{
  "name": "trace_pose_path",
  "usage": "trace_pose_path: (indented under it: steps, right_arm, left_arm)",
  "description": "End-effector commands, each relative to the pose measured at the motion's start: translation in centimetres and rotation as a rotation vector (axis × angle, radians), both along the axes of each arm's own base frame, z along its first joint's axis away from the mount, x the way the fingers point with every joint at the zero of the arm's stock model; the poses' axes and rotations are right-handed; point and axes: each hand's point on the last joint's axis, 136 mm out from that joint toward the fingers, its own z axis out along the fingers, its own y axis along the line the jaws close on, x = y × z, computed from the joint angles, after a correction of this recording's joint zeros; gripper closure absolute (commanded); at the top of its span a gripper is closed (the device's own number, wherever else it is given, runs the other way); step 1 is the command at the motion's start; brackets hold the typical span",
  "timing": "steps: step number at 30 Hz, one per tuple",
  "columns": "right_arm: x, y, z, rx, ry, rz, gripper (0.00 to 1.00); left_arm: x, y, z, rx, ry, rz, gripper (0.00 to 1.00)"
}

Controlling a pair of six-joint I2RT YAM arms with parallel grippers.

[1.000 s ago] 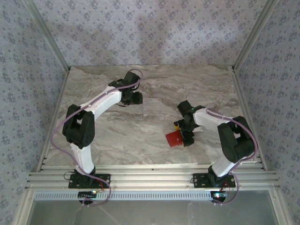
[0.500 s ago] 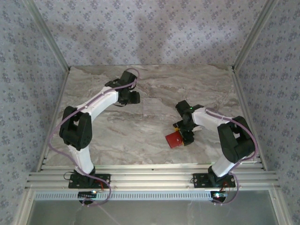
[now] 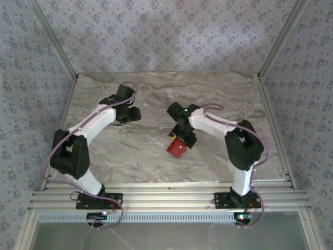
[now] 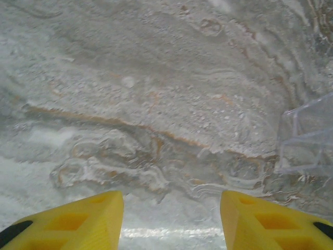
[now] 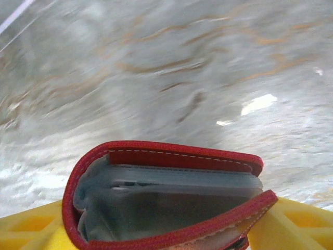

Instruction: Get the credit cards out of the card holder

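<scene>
**Red card holder pinched in the right gripper**

We see the small, flat, red folding card holder (image 3: 177, 149) near the middle of the grey, marble-look table (image 3: 130, 156). It sits a little toward the right arm's side. The right gripper (image 3: 183, 139) has the card holder pinched between its two fingers. From above, the red holder sticks out of the gripper toward the near edge of the table.

In the right wrist view the holder is very close to us. Its red cover curves over the top, down the left side and along the bottom, with a line of pale stitches near the edge. The cover gapes a little, so we can look inside. There we see a pale grey, see-through pocket. Flat grey layers are tucked in the pocket, and we think these are the thin grey credit cards (image 5: 182, 185), but the view is too blurry to count them. The right gripper's yellow fingers (image 5: 31, 229) press on the holder from both sides. The table behind it looks blurred.

The left gripper (image 3: 130, 114) is over the far left part of the table, well apart from the red holder. Its two yellow fingers (image 4: 78, 219) are spread wide, with bare table between them. In the left wrist view a clear, bent plastic piece (image 4: 307, 135) lies on the table at the right side, near the right-hand finger but not touching it
</scene>
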Motion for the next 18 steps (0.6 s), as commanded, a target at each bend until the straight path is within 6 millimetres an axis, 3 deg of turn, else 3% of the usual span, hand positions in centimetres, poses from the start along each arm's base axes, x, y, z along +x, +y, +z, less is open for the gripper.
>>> trace_pose_path:
  steps: [1, 10, 18]
  right_arm:
    - [-0.8, 1.5, 0.0, -0.091, 0.012, 0.186, 0.27]
    - [-1.6, 8.4, -1.4, -0.069, 0.036, 0.446, 0.27]
    - [-2.4, 11.2, -3.2, -0.023, 0.07, 0.536, 0.23]
  left_arm:
    - [-0.9, 1.3, 0.8, -0.014, -0.022, 0.025, 0.47]
    - [-3.6, 5.2, 0.8, 0.008, -0.018, 0.096, 0.47]
    - [-5.2, 6.0, 1.0, 0.007, -0.017, 0.101, 0.46]
